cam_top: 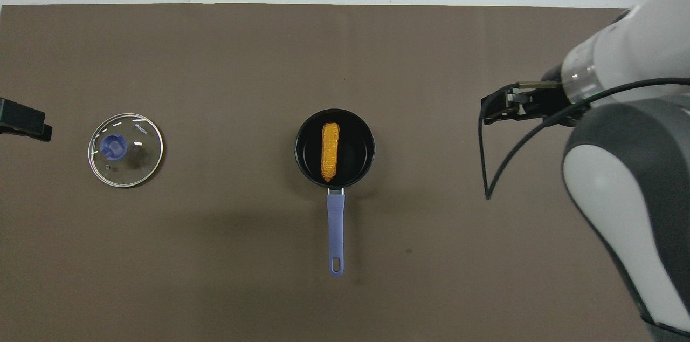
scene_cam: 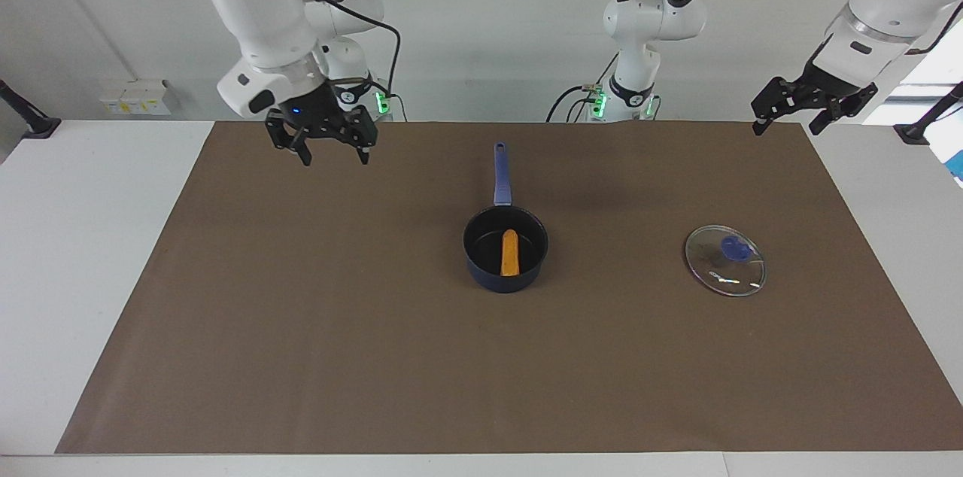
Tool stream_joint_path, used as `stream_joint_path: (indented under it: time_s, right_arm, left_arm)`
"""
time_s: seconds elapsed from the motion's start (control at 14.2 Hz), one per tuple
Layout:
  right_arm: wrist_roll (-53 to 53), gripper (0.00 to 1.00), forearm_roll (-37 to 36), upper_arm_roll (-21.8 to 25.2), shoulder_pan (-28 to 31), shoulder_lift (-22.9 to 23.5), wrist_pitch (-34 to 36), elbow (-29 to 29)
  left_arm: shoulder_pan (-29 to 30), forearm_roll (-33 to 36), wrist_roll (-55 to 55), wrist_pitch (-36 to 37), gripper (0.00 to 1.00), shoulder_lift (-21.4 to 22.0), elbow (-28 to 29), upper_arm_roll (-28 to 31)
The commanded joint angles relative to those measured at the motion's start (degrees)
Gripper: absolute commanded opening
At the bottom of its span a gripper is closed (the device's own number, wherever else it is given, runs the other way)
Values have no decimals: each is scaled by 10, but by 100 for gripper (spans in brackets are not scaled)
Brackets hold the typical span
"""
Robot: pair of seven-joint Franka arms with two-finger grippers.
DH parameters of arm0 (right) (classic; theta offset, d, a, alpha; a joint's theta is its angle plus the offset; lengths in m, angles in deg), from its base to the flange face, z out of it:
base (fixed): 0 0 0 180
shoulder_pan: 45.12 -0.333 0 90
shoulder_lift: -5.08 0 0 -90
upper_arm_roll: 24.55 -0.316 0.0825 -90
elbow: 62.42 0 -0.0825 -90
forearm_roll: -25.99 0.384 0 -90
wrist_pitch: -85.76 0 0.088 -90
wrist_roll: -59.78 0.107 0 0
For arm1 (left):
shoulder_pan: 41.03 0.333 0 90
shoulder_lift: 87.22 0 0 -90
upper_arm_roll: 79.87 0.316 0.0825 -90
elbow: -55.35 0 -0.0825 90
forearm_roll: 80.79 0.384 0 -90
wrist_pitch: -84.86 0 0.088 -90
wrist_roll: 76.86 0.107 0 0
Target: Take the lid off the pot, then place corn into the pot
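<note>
The dark blue pot (scene_cam: 481, 270) stands uncovered in the middle of the brown mat, its long handle (scene_cam: 502, 176) pointing toward the robots. The orange-yellow corn (scene_cam: 510, 253) lies inside the pot on its black bottom; it also shows in the overhead view (cam_top: 330, 151). The glass lid (scene_cam: 724, 260) with its blue knob lies flat on the mat beside the pot, toward the left arm's end. My right gripper (scene_cam: 335, 157) is open and empty, raised over the mat toward the right arm's end. My left gripper (scene_cam: 786, 127) is open and empty, raised over the mat's edge at the left arm's end.
The brown mat (scene_cam: 301, 356) covers most of the white table (scene_cam: 75, 236). A black cable (cam_top: 488, 169) hangs from the right arm. Black clamp stands sit at the table's corners near the robots.
</note>
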Motion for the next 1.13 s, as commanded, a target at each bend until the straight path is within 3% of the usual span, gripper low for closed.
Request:
stream_joint_path:
  time_s: [0.0,0.28,0.56,0.77,1.06]
  right_arm:
    - [-17,100,-8,-5,30,-28,54,14]
    - [-37,100,-13,-7,71,-70,76,-5]
    - [-51,100,-20,-11,81,-76,69,-16]
    - [-52,100,-44,-10,82,-84,45,-34]
    - [-74,100,-46,-10,88,-78,57,-20]
  left_arm:
    - [-3,0,6,1,100,5,4,2]
    - [-3,0,7,0,100,5,3,2]
    - [4,1,8,-1,100,4,3,2]
    - [27,1,6,-1,100,4,3,-30]
    - [27,0,5,4,100,7,7,-35]
